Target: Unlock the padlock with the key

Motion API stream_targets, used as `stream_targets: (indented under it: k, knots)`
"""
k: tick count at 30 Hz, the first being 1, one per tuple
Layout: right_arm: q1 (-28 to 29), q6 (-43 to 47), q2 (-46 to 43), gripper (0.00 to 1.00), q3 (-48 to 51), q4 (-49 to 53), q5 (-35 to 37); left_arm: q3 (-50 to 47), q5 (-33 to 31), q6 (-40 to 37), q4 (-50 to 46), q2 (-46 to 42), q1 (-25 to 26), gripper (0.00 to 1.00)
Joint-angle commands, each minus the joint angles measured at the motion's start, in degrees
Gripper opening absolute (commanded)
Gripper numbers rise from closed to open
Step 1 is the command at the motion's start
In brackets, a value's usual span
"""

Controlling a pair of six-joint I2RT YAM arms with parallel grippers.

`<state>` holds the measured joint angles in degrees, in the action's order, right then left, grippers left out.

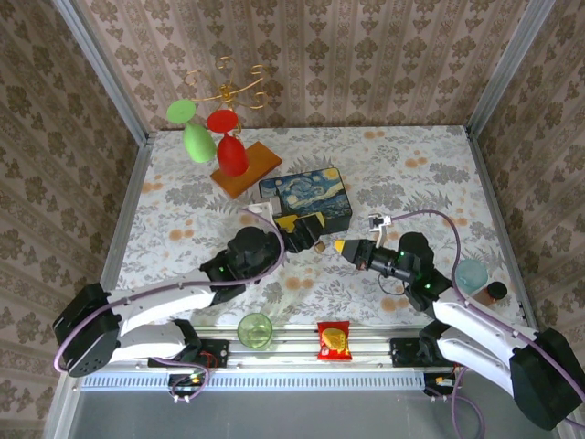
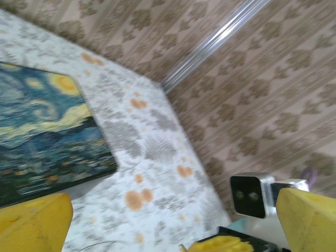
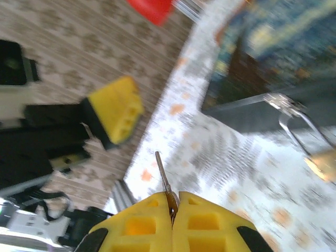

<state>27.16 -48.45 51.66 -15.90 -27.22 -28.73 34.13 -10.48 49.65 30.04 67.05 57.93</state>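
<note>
The brass padlock point(image 1: 319, 245) hangs from the clasp on the front of the blue box, between my two grippers. In the right wrist view the padlock point(image 3: 321, 163) is blurred at the right edge, its silver shackle point(image 3: 294, 118) pointing toward the box. My right gripper point(image 1: 344, 248) is shut on the thin key point(image 3: 163, 173), whose blade sticks out past the yellow fingertips point(image 3: 205, 220) of the right gripper point(image 3: 172, 205). My left gripper point(image 1: 303, 229) stands open by the box, just left of the padlock. In the left wrist view the left gripper point(image 2: 173, 215) has nothing between its fingers point(image 2: 34, 226).
The painted blue box point(image 1: 306, 197) sits mid-table behind the grippers. A stand with red and green glasses point(image 1: 224, 146) is at the back left on an orange board point(image 1: 249, 172). A green cup point(image 1: 255, 329) and a snack packet point(image 1: 334, 340) lie near the front rail. A teal cup point(image 1: 472, 273) stands at right.
</note>
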Motion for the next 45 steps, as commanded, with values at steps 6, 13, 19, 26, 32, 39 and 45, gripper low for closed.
stream_targets:
  k: [6,13,19,26,32,39,45]
  knots:
    - [-2.8,5.5,1.0,0.00,-1.9,21.7,2.7,1.8,8.2,-5.5,-10.0,12.8,-3.0,0.95]
    - [-2.9,5.9,2.5,0.00,-1.3,20.2,3.2,3.4,5.1,-2.7,0.8,24.7,-2.1,0.90]
    - [-2.9,5.5,2.4,0.00,0.3,18.3,2.9,3.5,1.5,0.1,6.1,30.6,-2.7,0.87]
    - [-3.1,6.2,0.6,0.00,1.6,19.9,4.2,4.8,2.7,3.1,10.6,36.1,-2.6,0.78]
    - [-3.2,5.4,2.1,0.00,2.4,17.3,4.5,4.8,-0.8,4.5,12.0,38.9,-1.2,0.64]
    - [-3.1,4.1,8.2,0.00,3.5,11.4,4.7,6.3,-2.1,4.8,11.4,41.3,-0.4,0.46]
    - [-3.2,3.3,10.3,0.00,3.7,8.6,4.2,6.8,-1.7,5.0,11.5,42.3,-0.1,0.30]
